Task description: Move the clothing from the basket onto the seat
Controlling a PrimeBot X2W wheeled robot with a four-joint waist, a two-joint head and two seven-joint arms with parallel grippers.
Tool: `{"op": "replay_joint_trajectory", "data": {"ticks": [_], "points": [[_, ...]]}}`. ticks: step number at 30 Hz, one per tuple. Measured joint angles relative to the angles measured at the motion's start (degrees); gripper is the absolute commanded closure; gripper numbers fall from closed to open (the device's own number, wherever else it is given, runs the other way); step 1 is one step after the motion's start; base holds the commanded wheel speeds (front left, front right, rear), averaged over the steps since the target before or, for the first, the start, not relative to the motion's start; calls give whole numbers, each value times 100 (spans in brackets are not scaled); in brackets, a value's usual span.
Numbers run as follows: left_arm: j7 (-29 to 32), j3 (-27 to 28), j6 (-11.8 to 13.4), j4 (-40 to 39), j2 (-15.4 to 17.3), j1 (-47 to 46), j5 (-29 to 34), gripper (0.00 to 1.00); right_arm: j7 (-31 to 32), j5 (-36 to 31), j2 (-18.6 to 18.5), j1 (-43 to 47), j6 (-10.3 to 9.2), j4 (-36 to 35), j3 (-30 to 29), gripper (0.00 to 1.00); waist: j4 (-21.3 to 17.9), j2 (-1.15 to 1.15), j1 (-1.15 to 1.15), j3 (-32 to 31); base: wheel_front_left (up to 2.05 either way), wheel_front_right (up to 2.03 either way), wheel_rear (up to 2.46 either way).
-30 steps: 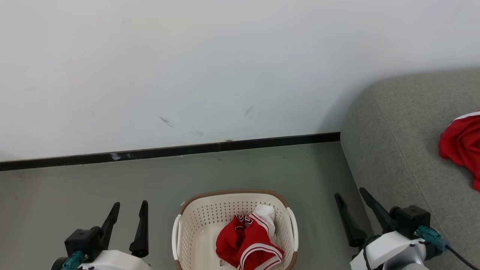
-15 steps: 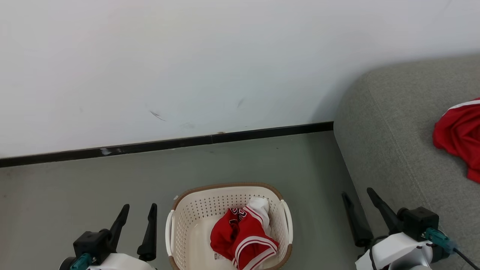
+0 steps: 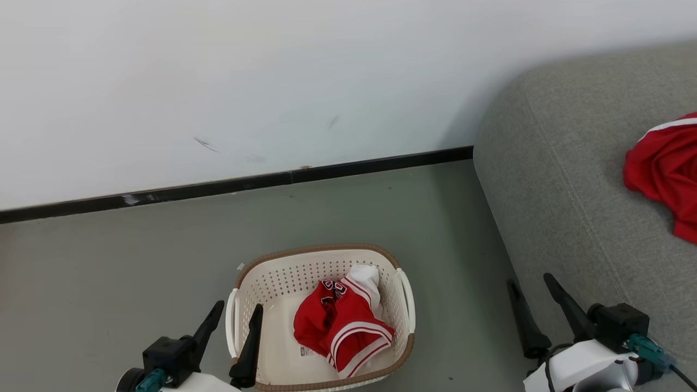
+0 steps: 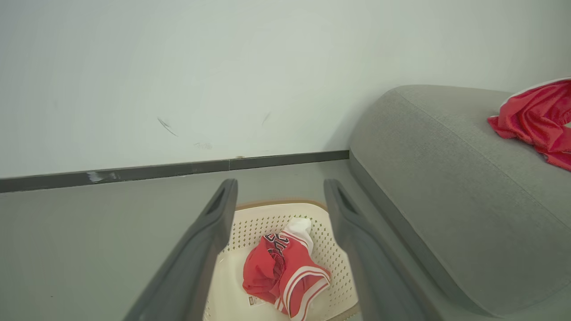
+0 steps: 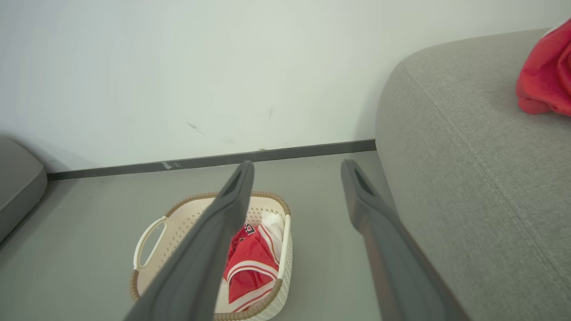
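The basket [image 3: 316, 249] is sitting on the grey floor [image 3: 109, 272], near the robot and left of the seat [image 3: 572, 190]. A red striped garment [image 3: 337, 326] with lettering is lying crumpled inside it, toward its right side. A second red garment [image 3: 661, 163] is resting on the seat at the far right. The left tool [image 3: 238, 307] is hovering at the basket's left rim, fingers spread wide and empty. The right tool [image 3: 529, 280] is hanging between basket and seat, also wide, holding nothing.

Nothing legible: lettering [image 3: 331, 287] on clothing [image 3: 343, 326], sticker [image 3: 306, 351] in basket [image 3: 283, 279] too small.
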Motion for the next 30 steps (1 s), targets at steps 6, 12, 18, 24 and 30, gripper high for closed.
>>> {"op": "replay_joint_trajectory", "data": {"ticks": [6,12,18,24,30], "points": [[101,-168,-58,53,-43,-231,80,0,0,0,19,1,0,-68,-37,0,-104,0,0,247,0,0,0],[278,-345,-146,144,-59,-514,245,0,0,1,33,-4,0,-123,-86,0,-227,0,0,516,0,0,0],[417,-436,-164,207,-59,-828,339,0,0,2,55,-42,0,-229,-88,0,-362,0,0,810,0,0,0],[659,-541,-220,305,-63,-1098,387,0,0,14,74,-168,0,-318,-80,0,-502,0,0,1119,0,0,0],[866,-644,-258,391,-58,-1313,432,0,0,19,76,-419,0,-414,-57,0,-642,0,0,1442,0,0,0]]}}
